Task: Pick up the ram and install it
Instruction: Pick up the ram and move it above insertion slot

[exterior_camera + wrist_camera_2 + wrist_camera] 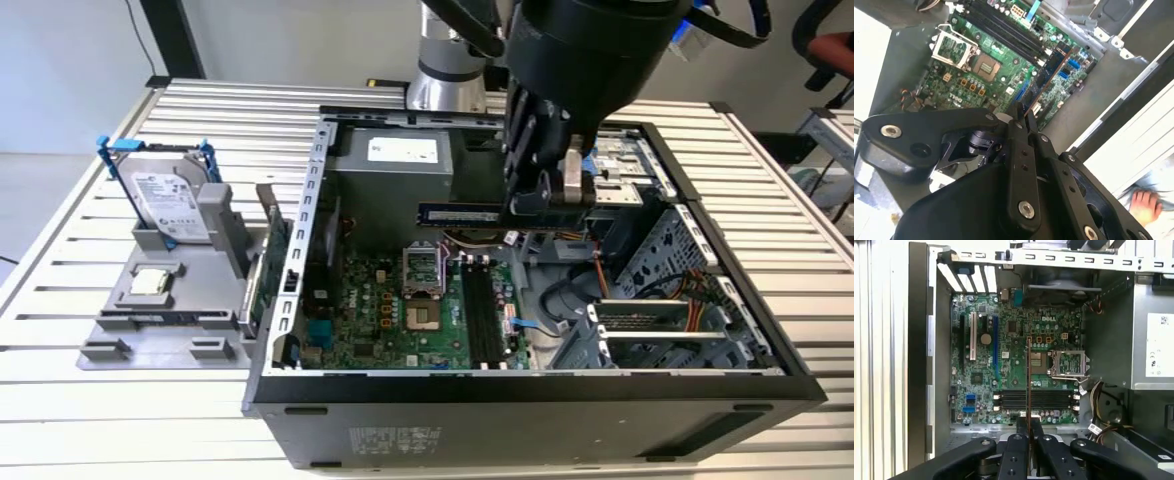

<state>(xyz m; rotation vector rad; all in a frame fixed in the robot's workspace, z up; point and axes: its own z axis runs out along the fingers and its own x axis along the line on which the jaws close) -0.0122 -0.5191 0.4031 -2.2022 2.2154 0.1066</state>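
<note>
**Ram lifted, not yet seated**

Pick-up is judged done. The long, thin, dark blue-green ram stick (461,213) is pinched at one end by the black end effector (523,207), whose fingers are raised well above the board. It is held level in the air over the open black computer case (534,392) on the white slatted bench (80,400).

Installation is left: the black memory slots (481,312) on the green motherboard (380,310) are seen bare, well below the stick. The stick lies crosswise to them, not lined up.

The ram looks straight and unbent. It is seen edge-on as a narrow strip in the first wrist view.
</note>
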